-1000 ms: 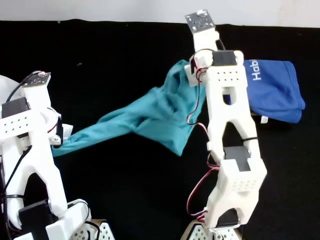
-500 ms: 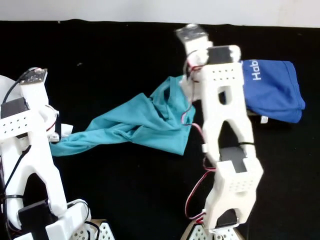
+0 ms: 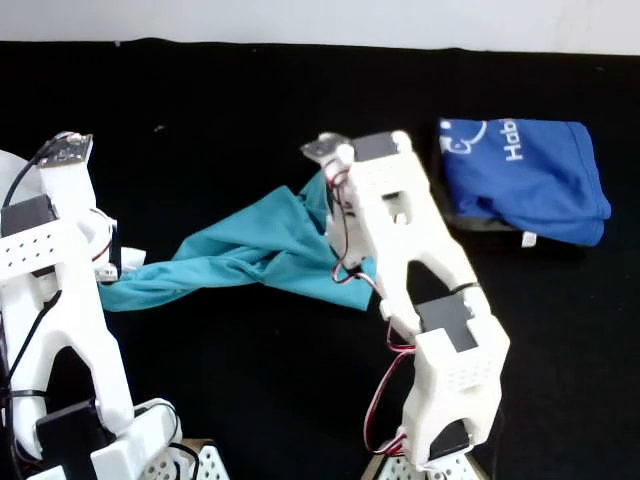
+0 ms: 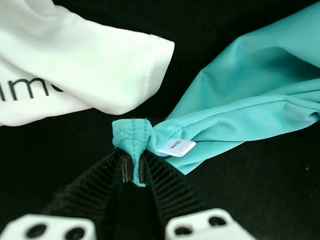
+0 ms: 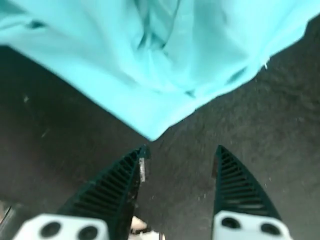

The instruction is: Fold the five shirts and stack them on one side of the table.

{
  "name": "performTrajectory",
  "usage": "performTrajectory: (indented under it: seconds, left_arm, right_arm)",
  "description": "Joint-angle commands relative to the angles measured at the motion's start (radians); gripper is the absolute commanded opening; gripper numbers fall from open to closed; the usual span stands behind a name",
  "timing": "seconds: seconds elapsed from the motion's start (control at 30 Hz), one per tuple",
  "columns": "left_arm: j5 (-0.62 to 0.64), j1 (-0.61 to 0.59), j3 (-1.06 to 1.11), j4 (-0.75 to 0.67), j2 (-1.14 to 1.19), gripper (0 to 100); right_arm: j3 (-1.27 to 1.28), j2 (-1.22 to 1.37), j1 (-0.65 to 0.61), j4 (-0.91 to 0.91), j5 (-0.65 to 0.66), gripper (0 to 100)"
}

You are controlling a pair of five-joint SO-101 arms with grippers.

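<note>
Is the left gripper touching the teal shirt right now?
Touching: the left wrist view shows the left gripper pinching a bunched corner of the teal shirt.

The left hand [image 4: 134, 167] is clamped tight on a bunched corner of the teal mesh shirt [image 4: 250, 95]. The white left arm [image 3: 55, 270] stands upright. The right hand [image 5: 181, 150] hangs with fingers spread apart, and the white right arm [image 3: 400, 220] stretches forward, wrist bent down.

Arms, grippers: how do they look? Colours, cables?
The left arm and right arm are white shells with perforated panels and black servos; red cables loop along the right one. The left gripper and right gripper have black ribbed tapering fingers on white bases.
</note>
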Motion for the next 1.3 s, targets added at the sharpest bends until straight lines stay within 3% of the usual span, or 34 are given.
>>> performTrajectory:
  seconds: [0.0, 0.27, 0.5, 0.7, 0.83, 1.1, 1.27]
  left_arm:
    - [-0.005, 0.008, -0.033, -0.012, -0.025, 1]
    - [-0.005, 0.01, -0.03, -0.055, -0.025, 1]
    - [-0.005, 0.01, -0.028, -0.055, -0.025, 1]
    - [-0.005, 0.01, -0.028, -0.055, -0.025, 1]
    - [-0.005, 0.01, -0.028, -0.055, -0.025, 1]
    - [-0.005, 0.01, -0.028, -0.055, -0.025, 1]
    - [-0.005, 0.01, -0.028, -0.049, -0.025, 1]
  right_arm:
    - [0.099, -0.051, -0.002, -0.136, 0.005, 19.9]
    - [0.26, -0.058, -0.081, -0.263, 0.005, 19.9]
    - [0.266, -0.067, -0.211, -0.131, 0.011, 19.9]
    - [0.289, -0.209, -0.225, -0.093, 0.012, 19.9]
    - [0.363, -0.311, -0.249, -0.059, 0.089, 19.9]
    - [0.398, -0.308, -0.166, -0.325, 0.095, 19.9]
    - [0.392, -0.159, -0.163, -0.363, 0.095, 19.9]
